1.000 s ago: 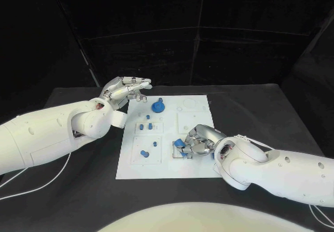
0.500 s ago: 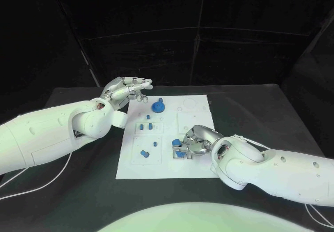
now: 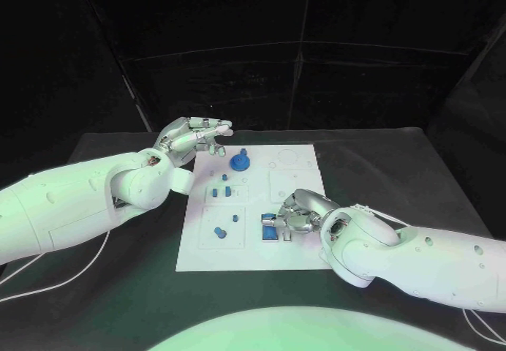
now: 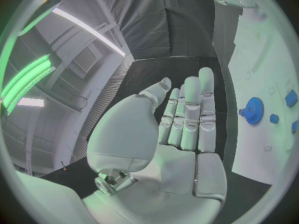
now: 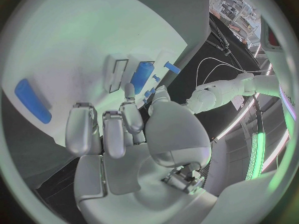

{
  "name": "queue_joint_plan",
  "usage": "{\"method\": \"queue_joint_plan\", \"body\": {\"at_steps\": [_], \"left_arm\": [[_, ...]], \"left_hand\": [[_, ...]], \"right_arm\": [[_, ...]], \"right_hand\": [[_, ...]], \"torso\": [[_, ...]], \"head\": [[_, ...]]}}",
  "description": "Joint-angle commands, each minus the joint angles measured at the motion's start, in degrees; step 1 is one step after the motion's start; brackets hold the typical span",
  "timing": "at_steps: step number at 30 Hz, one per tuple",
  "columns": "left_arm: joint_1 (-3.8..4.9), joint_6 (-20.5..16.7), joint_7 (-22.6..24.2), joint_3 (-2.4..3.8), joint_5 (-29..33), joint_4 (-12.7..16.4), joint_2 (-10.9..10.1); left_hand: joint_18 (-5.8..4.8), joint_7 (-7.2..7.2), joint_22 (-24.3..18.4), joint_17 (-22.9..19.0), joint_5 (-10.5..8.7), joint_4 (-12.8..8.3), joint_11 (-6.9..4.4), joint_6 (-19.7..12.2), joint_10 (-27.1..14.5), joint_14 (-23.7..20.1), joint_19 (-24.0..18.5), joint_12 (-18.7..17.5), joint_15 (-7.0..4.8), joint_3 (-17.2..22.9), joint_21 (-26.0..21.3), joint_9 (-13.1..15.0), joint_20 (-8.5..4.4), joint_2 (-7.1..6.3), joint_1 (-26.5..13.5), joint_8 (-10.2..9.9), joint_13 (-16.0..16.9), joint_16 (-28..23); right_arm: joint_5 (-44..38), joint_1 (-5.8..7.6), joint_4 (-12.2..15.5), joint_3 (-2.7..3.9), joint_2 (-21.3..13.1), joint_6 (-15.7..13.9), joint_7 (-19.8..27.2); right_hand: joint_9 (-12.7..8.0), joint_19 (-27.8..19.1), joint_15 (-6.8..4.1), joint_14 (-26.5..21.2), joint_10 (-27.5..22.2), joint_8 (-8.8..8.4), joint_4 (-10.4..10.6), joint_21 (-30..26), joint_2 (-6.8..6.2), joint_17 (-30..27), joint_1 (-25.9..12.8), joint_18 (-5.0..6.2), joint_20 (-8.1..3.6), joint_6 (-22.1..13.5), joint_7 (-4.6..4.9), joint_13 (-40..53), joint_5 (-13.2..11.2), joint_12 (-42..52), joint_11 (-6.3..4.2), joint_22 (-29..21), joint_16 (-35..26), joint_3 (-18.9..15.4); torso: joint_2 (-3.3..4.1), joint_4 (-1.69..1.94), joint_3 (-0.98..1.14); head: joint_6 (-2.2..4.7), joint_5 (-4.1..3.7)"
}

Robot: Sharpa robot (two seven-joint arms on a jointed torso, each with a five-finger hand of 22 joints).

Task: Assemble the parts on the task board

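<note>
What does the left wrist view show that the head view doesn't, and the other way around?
Left wrist view alone: the left robot hand's palm side, fingers straight, holding nothing. Head view alone: a blue part in a tray on the task board's near right part. Both: the blue gear on the board, the right robot hand.

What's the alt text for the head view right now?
Right hand hovers over the white task board by a blue part at its near right. Left hand hovers open off the far-left corner, beside a blue gear.
</note>
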Motion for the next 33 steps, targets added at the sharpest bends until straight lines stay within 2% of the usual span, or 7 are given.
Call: {"method": "queue_joint_plan", "body": {"at_steps": [1, 7, 10, 16, 20, 28, 33], "left_arm": [[0.09, 0.8, 0.0, 0.04, 0.1, 0.0, 0.1], [0.09, 0.9, -0.1, 0.04, 0.1, 0.0, 0.0], [0.09, 0.9, -0.1, 0.04, 0.1, 0.0, 0.0], [0.09, 0.9, -0.1, 0.03, 0.1, 0.0, -0.1], [0.09, 0.9, -0.1, 0.03, 0.1, 0.0, -0.1], [0.09, 0.9, 0.0, 0.02, 0.1, 0.1, -0.3], [0.08, 0.8, 0.0, 0.02, 0.1, 0.2, -0.6]], "left_hand": [[0.75, 0.05, -0.1, 0.0, 0.06, 0.0, -0.01, -0.4, -0.3, -0.5, -0.3, 0.2, -0.06, -0.4, -0.4, 0.0, 0.16, 0.17, 0.1, 0.2, 0.0, 0.1], [0.75, 0.05, -0.1, 0.0, 0.06, 0.0, -0.01, -0.4, -0.3, -0.5, -0.3, 0.2, -0.06, -0.4, -0.4, 0.0, 0.16, 0.17, 0.1, 0.2, 0.0, 0.1], [0.75, 0.05, -0.1, 0.0, 0.06, 0.0, -0.01, -0.4, -0.3, -0.5, -0.3, 0.2, -0.06, -0.4, -0.4, 0.0, 0.16, 0.17, 0.1, 0.2, 0.0, 0.1], [0.74, 0.08, -0.1, -0.1, 0.07, 0.0, 0.01, -0.5, -0.3, -0.5, -0.3, 0.2, -0.04, -0.5, -0.4, 0.0, 0.17, 0.16, 0.1, 0.1, 0.0, 0.1], [0.74, 0.09, -0.1, -0.1, 0.07, 0.0, 0.02, -0.5, -0.4, -0.5, -0.3, 0.2, -0.04, -0.5, -0.4, 0.0, 0.17, 0.15, 0.1, 0.1, 0.0, 0.1], [0.74, 0.09, -0.1, -0.1, 0.07, 0.0, 0.02, -0.5, -0.4, -0.5, -0.3, 0.2, -0.04, -0.5, -0.4, 0.0, 0.17, 0.15, 0.1, 0.1, 0.0, 0.1], [0.74, 0.09, -0.1, -0.1, 0.07, 0.0, 0.02, -0.5, -0.4, -0.5, -0.3, 0.2, -0.04, -0.5, -0.4, 0.0, 0.17, 0.15, 0.1, 0.1, 0.0, 0.1]], "right_arm": [[-0.1, 0.07, 0.2, 0.02, -0.2, -1.0, -0.2], [-0.6, 0.07, 0.6, 0.02, -0.7, -0.7, 0.0], [-1.0, 0.07, 0.9, 0.02, -1.0, -0.2, 0.3], [-1.9, 0.06, 1.2, 0.02, -1.4, 0.0, 0.8], [-2.2, 0.06, 2.0, 0.02, -2.6, -1.4, 2.0], [-0.1, 0.11, 5.7, 0.06, -8.6, -4.7, 7.4], [-1.1, 0.16, 7.2, 0.08, -14.4, -3.5, 8.5]], "right_hand": [[0.1, 0.0, -0.34, 3.6, 0.1, 0.26, 0.0, -0.1, -0.04, 2.9, -0.8, -0.96, -0.25, -0.3, 0.18, -0.1, -0.3, -0.3, 0.12, -0.1, 0.0, -0.5], [0.2, 0.0, -0.34, 3.6, 0.0, 0.42, -0.1, -0.1, 0.19, 2.9, -0.5, -0.97, -0.26, -0.2, 0.14, -0.1, 0.5, -0.4, 0.1, -0.1, 0.0, -0.3], [0.7, 0.1, -0.45, 3.6, 0.1, 0.91, -1.4, 0.0, 0.33, 2.9, 3.3, -0.98, -0.33, -0.2, 0.01, 0.2, 3.8, -0.4, -0.02, 0.0, 0.0, 0.6], [1.6, 0.1, -0.67, 3.7, 0.5, 2.12, -4.9, 0.0, 0.17, 3.1, 10.2, -1.0, -0.51, 0.1, -0.28, 0.9, 5.0, 0.1, -0.32, 0.2, 0.0, 1.9], [1.8, 0.1, -0.69, 3.7, 0.6, 2.36, -5.4, 0.0, 0.31, 3.2, 11.2, -1.02, -0.56, -0.1, -0.27, 1.0, 5.0, 0.1, -0.32, 0.3, 0.1, 2.0], [0.9, -0.1, 0.18, 3.6, -0.4, -0.31, -4.6, -0.2, 0.92, 2.9, 11.1, -1.01, 0.07, -3.7, 1.17, 0.0, 8.0, -1.4, 0.83, 0.0, -0.1, 1.2], [0.4, -0.2, 0.53, 3.5, -0.7, -1.66, -4.4, -0.3, 1.46, 2.7, 11.7, -0.97, 0.47, -4.0, 1.56, -0.3, 10.0, -2.0, 1.18, -0.1, -0.3, 1.1]], "torso": [[-0.03, -0.03, -0.01], [-0.03, -0.05, 0.01], [0.01, -0.03, 0.04], [-0.03, -0.03, 0.0], [-0.02, -0.06, 0.03], [-0.12, -0.19, 0.0], [-0.19, -0.41, -0.05]], "head": [[0.0, -0.06], [0.05, -0.18], [0.05, -0.2], [0.05, -0.22], [0.07, -0.15], [0.1, -0.62], [0.07, -1.12]]}}
